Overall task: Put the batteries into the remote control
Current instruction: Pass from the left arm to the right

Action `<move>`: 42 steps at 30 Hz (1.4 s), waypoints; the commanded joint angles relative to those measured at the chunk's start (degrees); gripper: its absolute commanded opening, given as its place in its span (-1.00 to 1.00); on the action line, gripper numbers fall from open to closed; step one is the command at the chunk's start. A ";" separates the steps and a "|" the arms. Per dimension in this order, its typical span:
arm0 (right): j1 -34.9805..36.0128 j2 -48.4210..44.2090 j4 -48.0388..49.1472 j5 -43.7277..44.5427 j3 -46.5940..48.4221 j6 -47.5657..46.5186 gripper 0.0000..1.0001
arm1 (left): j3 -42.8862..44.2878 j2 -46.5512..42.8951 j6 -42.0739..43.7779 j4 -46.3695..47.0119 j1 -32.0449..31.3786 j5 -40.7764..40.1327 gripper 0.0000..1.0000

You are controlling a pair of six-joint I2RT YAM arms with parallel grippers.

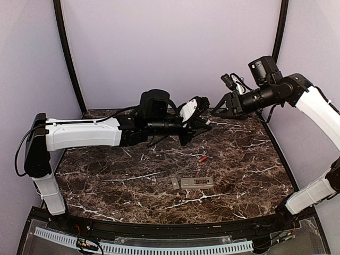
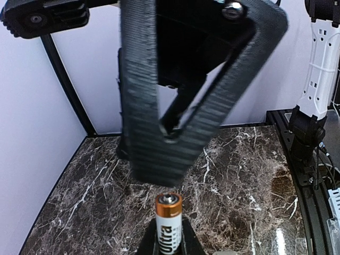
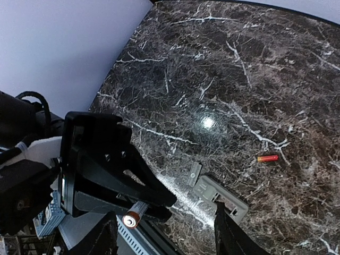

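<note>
Left gripper point(image 2: 168, 245) clamped on a battery point(image 2: 168, 220), copper cap outward, raised well behind the remote point(image 1: 196, 183); right gripper point(image 1: 217, 112) gapes empty just beside it, probably a handover pose for better alignment; red battery point(image 1: 202, 158) lies just behind the remote; cover point(image 1: 175, 183) off, left of the remote.

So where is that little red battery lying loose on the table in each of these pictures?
Top external: loose red battery mid-table, just beyond the remote control.
Left wrist: not in it; the held battery there is another, in the left gripper.
Right wrist: right of centre, up and right of the remote control.
Shared landmark: the remote control, in top and right wrist views; the marble table in all.
</note>
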 commanded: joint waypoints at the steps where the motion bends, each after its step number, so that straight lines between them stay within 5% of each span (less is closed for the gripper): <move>1: -0.41 -1.56 1.69 -9.98 -3.13 4.57 0.13 | -1.51 -2.73 3.43 -2.63 -0.13 -1.98 -1.00; 26: 2.97 1.15 10.38 -7.75 -7.88 7.94 -0.26 | -0.82 -1.90 4.14 -4.43 -0.56 -2.99 -1.00; 32: 3.85 1.64 10.13 -6.65 -7.75 7.80 -0.70 | -0.65 -1.66 4.29 -4.66 -0.66 -2.79 -1.00; 42: 3.83 2.40 6.34 -3.56 -6.87 6.79 -1.00 | -0.90 -1.68 4.17 -5.58 -0.64 -3.13 -1.00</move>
